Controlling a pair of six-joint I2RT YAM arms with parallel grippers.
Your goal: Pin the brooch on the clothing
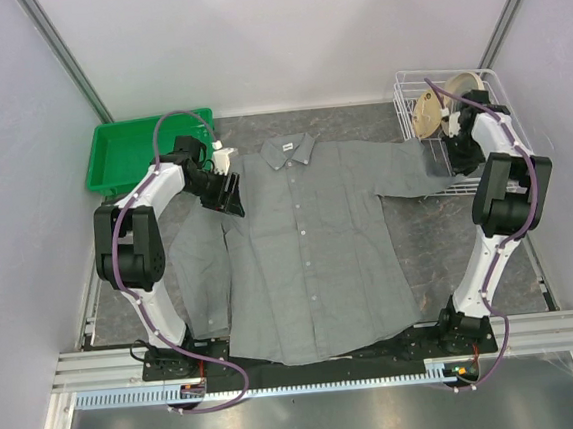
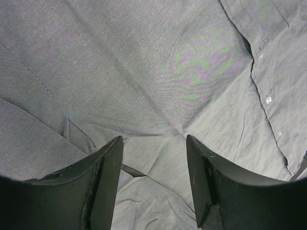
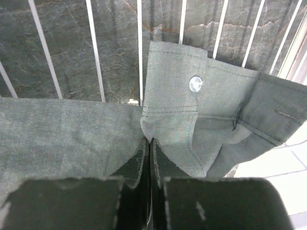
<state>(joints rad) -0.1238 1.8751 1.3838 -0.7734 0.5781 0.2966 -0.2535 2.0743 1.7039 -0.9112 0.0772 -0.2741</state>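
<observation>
The grey shirt (image 1: 310, 253) lies flat, collar and white label (image 1: 283, 147) at the far side. My left gripper (image 1: 233, 194) is open just over the shirt's left shoulder; in the left wrist view its gripper (image 2: 154, 141) has wide-apart jaws with only creased grey cloth (image 2: 144, 72) between them. My right gripper (image 1: 440, 156) is shut on the end of the right sleeve, by the cuff (image 3: 201, 96) with its white button (image 3: 195, 83), as the right wrist view (image 3: 149, 141) shows. The brooch is not in view.
A green bin (image 1: 121, 154) stands at the back left. A white wire rack (image 1: 502, 95) with round tan dishes (image 1: 428, 112) stands at the back right; its bars (image 3: 93, 48) lie right under the held cuff. White walls close in both sides.
</observation>
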